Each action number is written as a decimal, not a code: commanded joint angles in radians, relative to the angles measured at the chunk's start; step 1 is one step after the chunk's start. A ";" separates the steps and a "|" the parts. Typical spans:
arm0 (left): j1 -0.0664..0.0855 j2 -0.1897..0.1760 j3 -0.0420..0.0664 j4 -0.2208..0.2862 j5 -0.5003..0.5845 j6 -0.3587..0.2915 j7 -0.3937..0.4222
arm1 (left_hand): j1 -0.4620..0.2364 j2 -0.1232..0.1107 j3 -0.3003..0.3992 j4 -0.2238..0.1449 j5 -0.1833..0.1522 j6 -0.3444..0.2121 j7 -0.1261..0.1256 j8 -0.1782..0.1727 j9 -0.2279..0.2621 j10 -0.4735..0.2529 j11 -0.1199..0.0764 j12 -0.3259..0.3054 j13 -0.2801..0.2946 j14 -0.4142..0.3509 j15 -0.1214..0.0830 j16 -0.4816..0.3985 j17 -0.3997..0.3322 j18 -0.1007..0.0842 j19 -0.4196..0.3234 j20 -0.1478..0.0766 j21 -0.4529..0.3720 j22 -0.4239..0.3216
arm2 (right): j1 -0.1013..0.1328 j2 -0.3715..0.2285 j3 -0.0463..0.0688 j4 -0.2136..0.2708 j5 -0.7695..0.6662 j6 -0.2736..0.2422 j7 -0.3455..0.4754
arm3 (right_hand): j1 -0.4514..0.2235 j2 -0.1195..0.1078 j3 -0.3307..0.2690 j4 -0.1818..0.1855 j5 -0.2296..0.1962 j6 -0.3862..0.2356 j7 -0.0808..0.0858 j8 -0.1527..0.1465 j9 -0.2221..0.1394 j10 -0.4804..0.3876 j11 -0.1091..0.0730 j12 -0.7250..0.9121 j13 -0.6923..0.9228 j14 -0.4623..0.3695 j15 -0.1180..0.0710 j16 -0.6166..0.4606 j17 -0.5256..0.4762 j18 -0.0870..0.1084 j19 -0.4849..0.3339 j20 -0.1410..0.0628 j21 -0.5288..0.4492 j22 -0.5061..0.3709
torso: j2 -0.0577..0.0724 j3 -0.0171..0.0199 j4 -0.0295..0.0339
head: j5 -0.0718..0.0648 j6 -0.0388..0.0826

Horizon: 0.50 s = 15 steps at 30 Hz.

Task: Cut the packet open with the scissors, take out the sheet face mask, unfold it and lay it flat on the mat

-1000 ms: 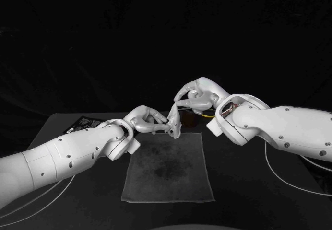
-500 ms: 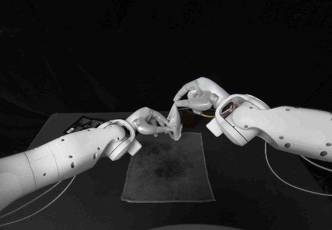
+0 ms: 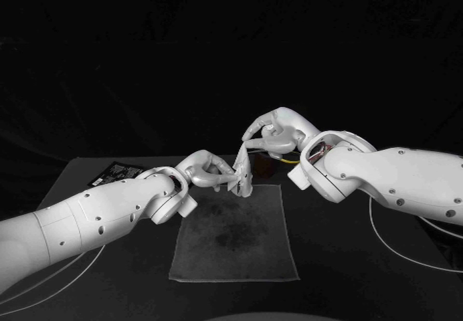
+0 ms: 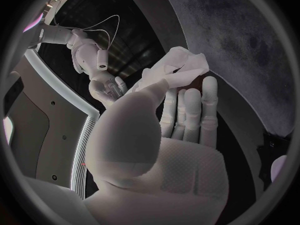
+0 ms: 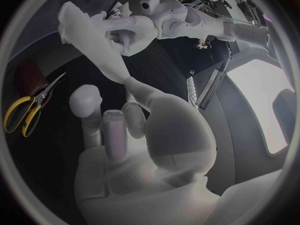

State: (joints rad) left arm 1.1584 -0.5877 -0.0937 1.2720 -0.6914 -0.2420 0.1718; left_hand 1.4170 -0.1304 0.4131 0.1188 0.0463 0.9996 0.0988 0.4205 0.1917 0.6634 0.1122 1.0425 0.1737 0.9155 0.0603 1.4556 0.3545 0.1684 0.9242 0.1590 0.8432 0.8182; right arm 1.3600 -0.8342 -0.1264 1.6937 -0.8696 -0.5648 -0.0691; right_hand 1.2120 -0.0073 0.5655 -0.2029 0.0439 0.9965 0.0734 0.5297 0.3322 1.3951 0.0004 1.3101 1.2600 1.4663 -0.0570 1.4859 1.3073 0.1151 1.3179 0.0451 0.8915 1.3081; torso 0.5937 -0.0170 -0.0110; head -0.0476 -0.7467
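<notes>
The mat lies flat on the bench nearest the robot, with nothing on it yet. Above its far edge the left hand has crept a little toward the right hand over the last second. Its fingers are now pinching the lower part of the sheet mask closer to the middle. The mask hangs in the air as a narrow, bunched strip, clear of the mat. Its upper end is pinched by the right hand, which has barely moved. So both hands are grasping the mask, and the shift looks like a regrip to find an edge rather than a pull apart. I judge the unfolding has started, but the sheet has not opened out. Farther back, the yellow-handled scissors rest on the bench just behind the right hand. The dark packet lies at the far left. Both are set aside, which suggests the cutting and taking out are done.
</notes>
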 commanded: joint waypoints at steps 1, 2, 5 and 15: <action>0.000 0.001 0.001 0.000 0.016 0.008 0.021 | 0.008 0.024 0.017 -0.001 0.002 0.021 -0.006 0.013 0.007 0.019 -0.005 0.001 -0.002 0.017 -0.009 0.011 0.029 0.017 0.009 -0.007 -0.003 0.000 | 0.000 -0.001 0.001 -0.003 -0.002 0.004 0.008 | -0.004 0.006 0.007 0.000 0.005 0.008 0.003 0.003 0.001 0.010 -0.003 0.005 0.001 0.069 -0.008 0.004 0.097 0.008 0.004 0.000 0.005 0.050 | 0.000 -0.0004 0.0003 | -0.001 0.000; 0.000 0.001 0.001 0.000 0.017 0.007 0.022 | 0.011 0.027 0.021 -0.001 0.002 0.023 -0.006 0.015 0.009 0.023 -0.006 0.001 -0.003 0.022 -0.010 0.012 0.037 0.017 0.010 -0.008 -0.003 0.001 | 0.000 -0.001 0.001 -0.003 -0.002 0.004 0.008 | -0.004 0.006 0.007 0.000 0.005 0.008 0.003 0.003 0.001 0.010 -0.003 0.005 0.001 0.069 -0.008 0.004 0.097 0.008 0.004 0.000 0.005 0.050 | 0.000 -0.0002 0.0004 | 0.000 -0.001; 0.000 0.000 0.001 0.000 0.020 0.003 0.026 | 0.022 0.040 0.035 -0.003 0.002 0.025 -0.006 0.027 0.019 0.045 -0.015 -0.002 -0.006 0.041 -0.018 0.017 0.068 0.017 0.014 -0.013 0.002 0.003 | 0.000 -0.001 0.001 -0.006 -0.002 0.003 0.007 | -0.004 0.006 0.007 0.000 0.005 0.008 0.003 0.003 0.001 0.010 -0.003 0.005 0.001 0.069 -0.008 0.004 0.097 0.008 0.004 0.000 0.005 0.050 | 0.000 -0.0001 0.0007 | 0.000 -0.001; 0.000 -0.006 0.001 0.000 0.025 -0.006 0.028 | 0.025 0.045 0.064 0.000 0.002 0.009 -0.002 0.050 0.043 0.075 -0.027 -0.019 -0.014 0.058 -0.030 0.022 0.095 0.016 0.019 -0.025 0.011 0.010 | 0.000 -0.007 0.001 -0.017 -0.002 0.003 0.006 | -0.004 0.006 0.007 0.000 0.005 0.008 0.003 0.003 0.001 0.010 -0.003 0.005 0.001 0.069 -0.008 0.004 0.097 0.008 0.004 0.000 0.005 0.050 | 0.000 0.0003 0.0000 | -0.002 -0.003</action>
State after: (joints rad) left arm 1.1583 -0.5931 -0.0935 1.2715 -0.6775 -0.2448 0.1814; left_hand 1.4429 -0.0940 0.4699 0.1195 0.0417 1.0129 0.0962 0.4669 0.2290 0.7302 0.0864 1.0281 0.1607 0.9674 0.0335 1.4743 0.4482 0.1748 0.9437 0.1394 0.8508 0.8265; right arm 1.3600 -0.8393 -0.1263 1.6789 -0.8693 -0.5648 -0.0691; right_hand 1.2120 -0.0075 0.5655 -0.2030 0.0438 0.9990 0.0762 0.5277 0.3327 1.3952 0.0005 1.3118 1.2596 1.4663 -0.0570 1.4867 1.3078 0.1147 1.3179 0.0451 0.8914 1.3073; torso 0.5936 -0.0171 -0.0106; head -0.0488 -0.7490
